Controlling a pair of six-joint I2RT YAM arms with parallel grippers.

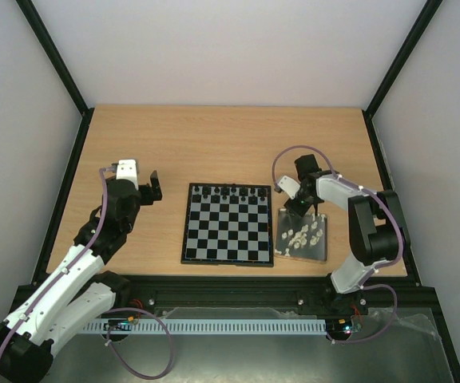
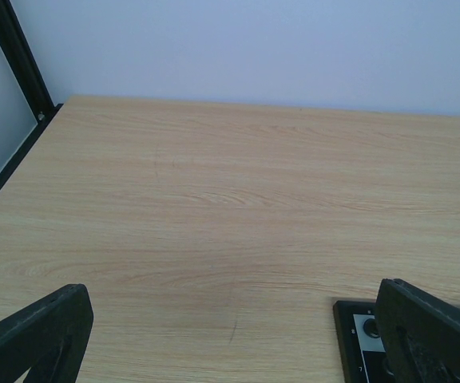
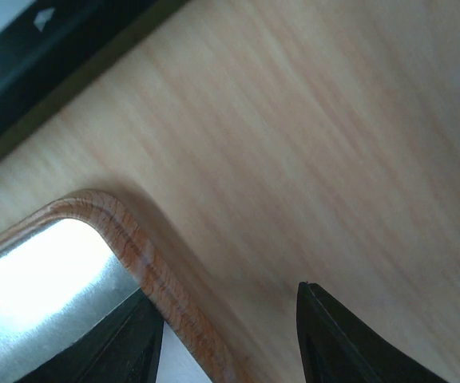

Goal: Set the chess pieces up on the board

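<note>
Left arm (image 1: pixel 70 279) lies nearest; the board (image 1: pixel 228 224) sits mid-table beyond, edges square to the table (image 1: pixel 214 144), black pieces (image 1: pixel 228 191) along its far row; only top view shows the chess pieces (image 1: pixel 302 234), scattered on a metal tray (image 1: pixel 316 252) just right of the board, long axis near-to-far; right wrist sees only tray corner; right gripper (image 1: pixel 296 209) straddles its rim, jaws apart, nothing gripped; left gripper (image 1: pixel 156 187), left of the board, spread wide.

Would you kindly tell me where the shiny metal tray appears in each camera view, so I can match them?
Top external: the tray lies just right of the chessboard.
Left wrist: not in view.
Right wrist: the tray's rounded corner fills the lower left.
Shared landmark: the wooden table top, in all three.
</note>
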